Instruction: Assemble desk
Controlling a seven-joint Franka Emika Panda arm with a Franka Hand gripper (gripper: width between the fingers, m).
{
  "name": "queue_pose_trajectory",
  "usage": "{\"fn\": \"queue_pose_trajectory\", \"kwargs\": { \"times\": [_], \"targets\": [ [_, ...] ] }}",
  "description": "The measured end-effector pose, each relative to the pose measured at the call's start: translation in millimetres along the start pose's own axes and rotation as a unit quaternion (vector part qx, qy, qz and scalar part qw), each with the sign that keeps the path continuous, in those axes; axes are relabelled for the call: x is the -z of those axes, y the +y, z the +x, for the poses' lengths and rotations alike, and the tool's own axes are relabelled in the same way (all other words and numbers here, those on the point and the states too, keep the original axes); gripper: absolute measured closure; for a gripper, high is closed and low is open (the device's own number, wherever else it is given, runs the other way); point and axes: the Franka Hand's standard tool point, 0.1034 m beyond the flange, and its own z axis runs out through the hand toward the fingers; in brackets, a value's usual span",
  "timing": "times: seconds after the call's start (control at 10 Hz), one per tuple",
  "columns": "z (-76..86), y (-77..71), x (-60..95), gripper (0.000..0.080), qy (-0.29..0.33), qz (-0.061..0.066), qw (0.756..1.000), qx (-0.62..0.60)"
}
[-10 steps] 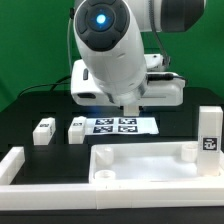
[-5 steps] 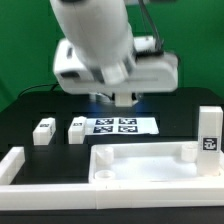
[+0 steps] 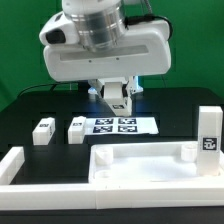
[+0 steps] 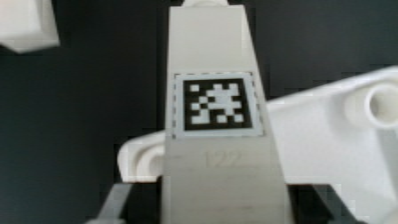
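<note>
Near: tabletop panel (image 3: 145, 168) flat, long axis left-right. 
Mid: two loose leg blocks (image 3: 42, 131) at left, marker board (image 3: 120, 125) centre. 
Far, raised: gripper (image 3: 117, 100) pinches a leg (image 4: 217, 100), long axis pointing down. Panel's corner socket (image 4: 370, 105) lies nearward of it.

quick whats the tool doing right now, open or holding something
tool: closed on a white leg that has a square tag

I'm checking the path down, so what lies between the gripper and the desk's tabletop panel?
Only the held leg sits between the gripper and the tabletop panel. The exterior view shows this.
</note>
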Motion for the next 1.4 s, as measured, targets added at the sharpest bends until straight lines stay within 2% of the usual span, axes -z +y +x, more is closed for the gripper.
{"fn": "queue_pose_trajectory", "kwargs": {
  "times": [0.1,0.3,0.4,0.7,0.8,0.9,1.0,1.1,1.2,1.3,1.4],
  "targets": [
    [8.4,-3.9,13.6,0.0512,0.023,0.011,1.0,-0.003],
    [40.6,-1.2,51.7,0.0511,0.109,0.034,0.993,-0.018],
    [57.0,3.3,69.0,0.0511,0.168,0.031,0.985,-0.016],
    [66.1,6.3,69.5,0.0511,0.277,0.014,0.961,-0.017],
    [68.2,7.1,67.4,0.0511,0.319,0.003,0.948,-0.017],
    [62.4,1.8,50.0,0.0511,0.364,-0.016,0.931,-0.008],
    [59.8,-4.1,38.1,0.0511,0.389,-0.028,0.921,0.004],
    [65.4,-1.4,38.8,0.0511,0.409,-0.038,0.912,0.012],
    [70.1,-2.5,44.1,0.0511,0.449,-0.044,0.892,0.016],
    [70.4,-11.3,40.4,0.0511,0.482,-0.047,0.875,0.016],
    [69.2,-12.2,29.7,0.0511,0.459,-0.051,0.886,0.022]
  ]
}}
